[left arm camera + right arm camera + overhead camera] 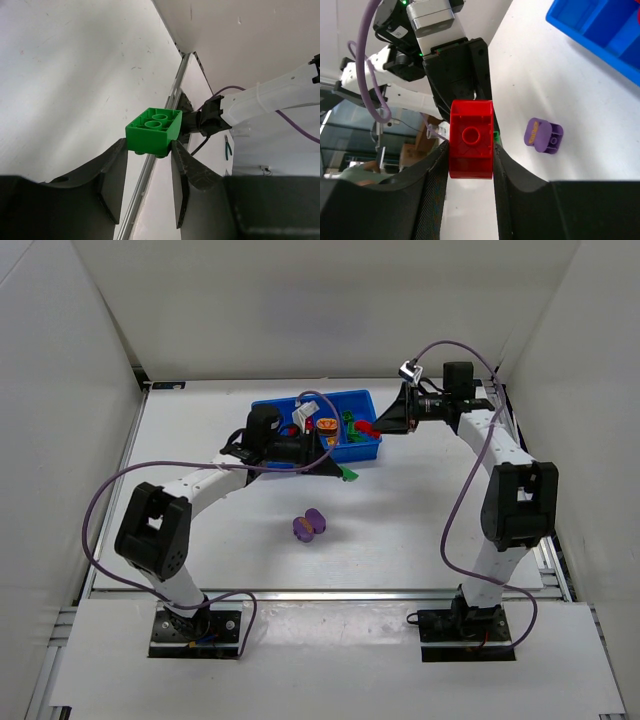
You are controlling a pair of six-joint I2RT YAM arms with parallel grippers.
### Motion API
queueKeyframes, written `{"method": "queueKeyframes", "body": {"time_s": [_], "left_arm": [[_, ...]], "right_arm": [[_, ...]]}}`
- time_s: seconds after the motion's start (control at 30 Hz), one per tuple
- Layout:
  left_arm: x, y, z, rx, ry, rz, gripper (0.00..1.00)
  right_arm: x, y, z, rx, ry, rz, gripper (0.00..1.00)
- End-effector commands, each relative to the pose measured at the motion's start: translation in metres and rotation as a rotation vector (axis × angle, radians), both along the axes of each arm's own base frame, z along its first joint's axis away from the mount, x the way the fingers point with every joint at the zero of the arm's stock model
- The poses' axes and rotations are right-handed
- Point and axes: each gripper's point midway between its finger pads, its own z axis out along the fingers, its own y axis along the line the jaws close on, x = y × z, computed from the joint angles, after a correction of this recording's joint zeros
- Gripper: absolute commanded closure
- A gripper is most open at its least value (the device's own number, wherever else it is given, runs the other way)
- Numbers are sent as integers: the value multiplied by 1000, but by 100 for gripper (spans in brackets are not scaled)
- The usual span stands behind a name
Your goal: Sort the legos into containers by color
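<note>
Bricks fill both tools at once. The left tool (148, 148) is clenched on a green brick (152, 131), gripped by its two side faces with the hollow underside showing. From above it hangs over the bench (430, 520) just beside the near right corner of the blue tray (352, 455). The tray sits toward the far edge, about midway between the left and right edges.

The right tool (471, 150) is clamped on a red brick (471, 139) at the tray's right end. It reaches in from the right edge, probably so the two arms stay out of each other's way. Both bricks appear held high enough to clear the tray wall before a drop.

Orange and green pieces already lie inside, though I cannot tell their exact compartments. Two purple bricks (310, 525) lie touching near the bench's middle, well apart from the tray. They likely wait until a tool is free.
</note>
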Motion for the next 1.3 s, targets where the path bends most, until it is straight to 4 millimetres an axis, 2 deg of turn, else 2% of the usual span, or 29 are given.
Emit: {"method": "queueKeyframes", "body": {"time_s": [0.0,0.13,0.2,0.3,0.4,0.43,0.47,0.5,0.53,0.57,0.6,0.63,0.67,0.7,0.73,0.77,0.87,0.93,0.97,1.0,1.03,1.07,1.13,1.17,1.2,1.27], "left_arm": [[-8,4,26,-17,-87,-15,85],[-7,13,33,38,-154,20,85],[-5,20,41,74,-236,45,85],[12,36,37,198,-311,154,85],[29,44,40,256,-380,225,86],[36,42,38,258,-392,233,86],[44,37,46,251,-413,238,86],[50,33,46,252,-414,230,86],[61,27,29,282,-374,224,86],[74,20,43,263,-399,237,86],[81,16,39,264,-390,238,86],[95,10,22,284,-363,239,86],[107,3,35,266,-389,250,86],[116,-1,32,269,-382,253,86],[129,-7,10,296,-343,251,86],[142,-11,21,296,-353,275,86],[169,-18,0,334,-305,306,86],[175,-24,-4,337,-315,297,86],[182,-26,-18,352,-304,295,86],[185,-32,-12,347,-317,289,85],[189,-34,-17,355,-311,289,85],[191,-37,-33,375,-284,281,84],[199,-40,-32,369,-298,284,82],[202,-41,-43,382,-287,281,80],[205,-46,-38,371,-304,280,79],[208,-49,-40,368,-313,267,77]], "right_arm": [[1,-5,18,-22,-132,-20,100],[11,-11,5,-107,-169,-71,100],[16,-11,6,-123,-196,-84,100],[23,-13,10,-135,-215,-106,100],[27,-20,18,-146,-240,-135,100],[27,-23,19,-147,-239,-144,100],[27,-31,24,-147,-241,-160,100],[26,-35,24,-147,-235,-169,100],[25,-45,24,-145,-227,-185,100],[19,-49,28,-144,-223,-192,100],[15,-54,26,-146,-208,-197,100],[12,-65,28,-148,-222,-219,100],[7,-69,30,-151,-214,-224,100],[4,-73,30,-153,-214,-233,100],[-2,-80,31,-156,-216,-249,100],[-5,-83,32,-158,-218,-256,100],[-17,-93,33,-168,-221,-282,100],[-26,-99,35,-176,-219,-300,100],[-29,-100,36,-179,-229,-301,100],[-32,-104,35,-183,-220,-311,100],[-35,-104,35,-186,-219,-314,100],[-37,-106,34,-191,-224,-318,100],[-42,-108,35,-194,-222,-328,100],[-42,-109,34,-198,-223,-332,100],[-44,-108,35,-199,-228,-333,100],[-46,-108,32,-204,-213,-333,100]]}}
